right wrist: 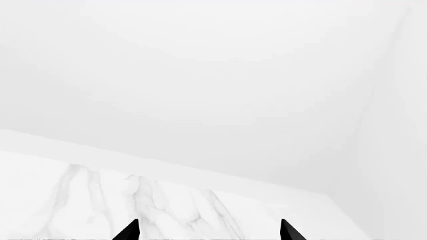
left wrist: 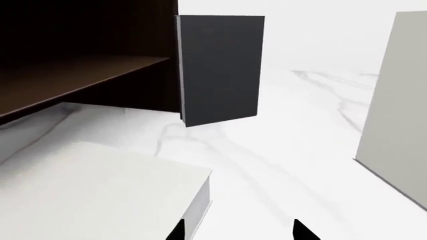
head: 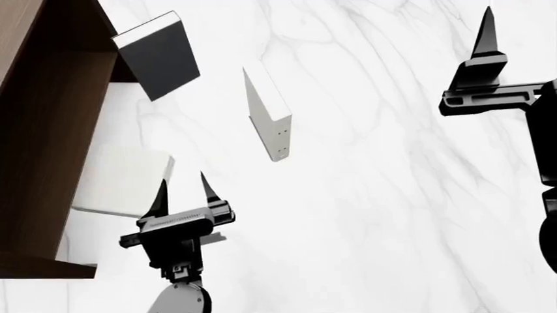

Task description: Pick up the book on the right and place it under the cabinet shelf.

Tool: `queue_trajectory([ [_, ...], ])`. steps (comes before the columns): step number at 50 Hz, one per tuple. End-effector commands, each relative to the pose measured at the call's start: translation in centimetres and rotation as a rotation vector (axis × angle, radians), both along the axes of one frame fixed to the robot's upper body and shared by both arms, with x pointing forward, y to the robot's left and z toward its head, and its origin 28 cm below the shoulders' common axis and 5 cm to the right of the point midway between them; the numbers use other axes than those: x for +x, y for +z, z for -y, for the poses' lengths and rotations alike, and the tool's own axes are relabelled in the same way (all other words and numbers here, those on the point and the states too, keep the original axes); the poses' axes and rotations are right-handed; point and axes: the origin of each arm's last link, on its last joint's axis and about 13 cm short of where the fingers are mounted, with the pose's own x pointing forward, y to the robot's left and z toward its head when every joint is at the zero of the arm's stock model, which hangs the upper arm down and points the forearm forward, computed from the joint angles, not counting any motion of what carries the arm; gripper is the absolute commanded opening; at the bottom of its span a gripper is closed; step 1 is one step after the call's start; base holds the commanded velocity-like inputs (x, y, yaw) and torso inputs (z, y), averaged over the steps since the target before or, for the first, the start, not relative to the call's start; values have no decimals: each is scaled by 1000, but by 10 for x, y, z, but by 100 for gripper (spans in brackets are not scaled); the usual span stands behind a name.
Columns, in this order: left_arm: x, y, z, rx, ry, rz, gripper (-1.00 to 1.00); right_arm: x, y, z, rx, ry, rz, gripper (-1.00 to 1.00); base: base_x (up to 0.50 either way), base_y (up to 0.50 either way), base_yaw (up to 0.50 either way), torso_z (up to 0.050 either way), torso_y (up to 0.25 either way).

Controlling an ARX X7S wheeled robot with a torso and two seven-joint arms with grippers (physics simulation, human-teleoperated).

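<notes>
The book (head: 122, 177), thin and plain whitish-grey, lies flat on the marble table with its left part under the cabinet shelf (head: 44, 98), a tall dark brown box. In the left wrist view the book (left wrist: 100, 195) lies in front of the cabinet shelf (left wrist: 80, 55). My left gripper (head: 182, 184) is open over the book's right edge, with that edge and table between its fingertips (left wrist: 175, 232). My right gripper (head: 486, 32) hovers far off at the back right, open and empty (right wrist: 208, 232).
A dark charcoal book (head: 156, 55) stands against the cabinet's far corner (left wrist: 220, 70). A white book with small dots on its narrow edge (head: 270, 120) stands upright mid-table, right of my left gripper (left wrist: 397, 105). White marble table (head: 374, 195) spreads to the right.
</notes>
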Motion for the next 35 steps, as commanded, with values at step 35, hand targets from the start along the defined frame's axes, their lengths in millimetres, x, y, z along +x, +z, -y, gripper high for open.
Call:
queue_trajectory([
  [35, 12, -7, -78, -208, 345, -168, 100, -7, 6, -3, -15, 1, 18, 100, 0, 0, 0, -1, -5],
])
